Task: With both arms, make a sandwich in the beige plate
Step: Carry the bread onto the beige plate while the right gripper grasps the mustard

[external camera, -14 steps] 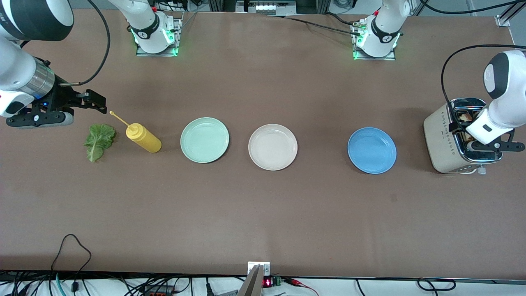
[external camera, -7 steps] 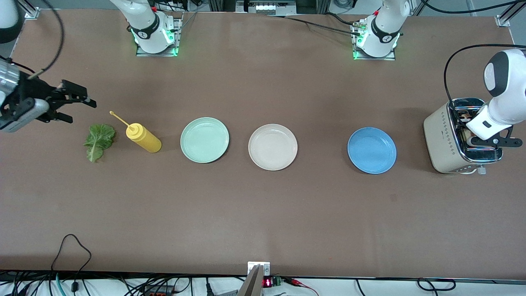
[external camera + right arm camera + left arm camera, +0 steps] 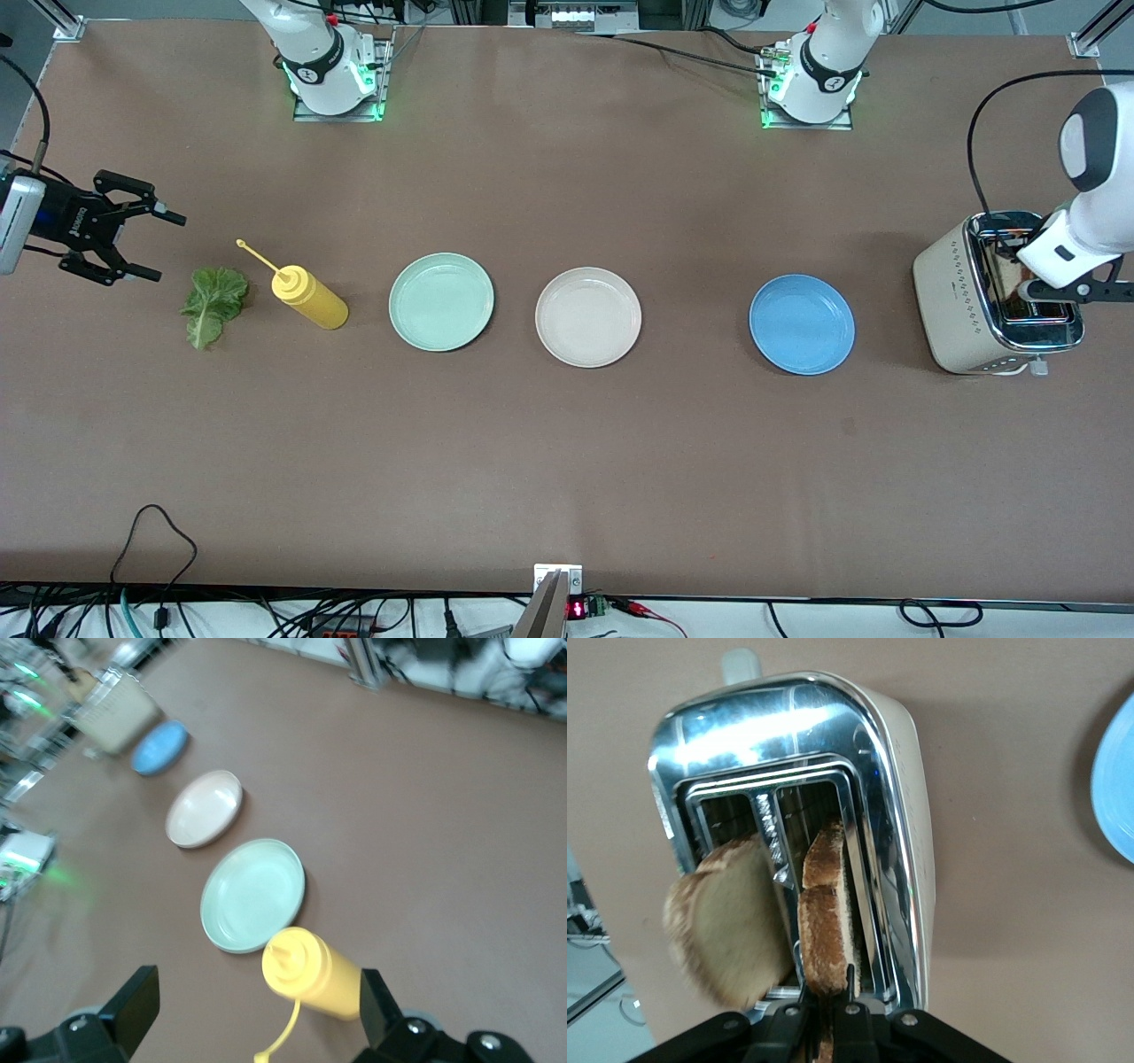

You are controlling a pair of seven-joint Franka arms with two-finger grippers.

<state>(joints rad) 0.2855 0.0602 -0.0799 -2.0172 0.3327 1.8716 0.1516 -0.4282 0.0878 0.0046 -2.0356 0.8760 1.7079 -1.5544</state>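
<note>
Sandwich parts lie apart on the brown desk (image 3: 567, 461), none yet assembled. Largest of the things on it, the toaster (image 3: 961, 301) stands close to the desk edge at the left arm's end; its two slots point upward, so bread must be drawn out from above. The left pincer (image 3: 824, 1014) sits over the toaster's top, its jaws pinched shut on the crust of a bread slice (image 3: 826, 935) that stands upright in one slot, a grip that suits lifting it straight up. A second bread slice (image 3: 731, 935) leans out of the neighbouring slot.

Three plates run in a row along the middle of the desk. The blue plate (image 3: 802, 323) lies nearest the toaster, the beige plate (image 3: 588, 316) holds the centre within reach of both arms and is bare, and the mint-green plate (image 3: 441, 301) comes next toward the right arm's end.

A yellow squeeze bottle (image 3: 310, 299) lies on its side beside the mint-green plate, its nozzle pointing toward the right arm's end. The lettuce leaf (image 3: 213, 304) lies flat just beside it, closer to that edge. The right pincer (image 3: 142, 244) hovers by the desk edge near the leaf, jaws spread wide and holding nothing, probably placed to take the leaf.
</note>
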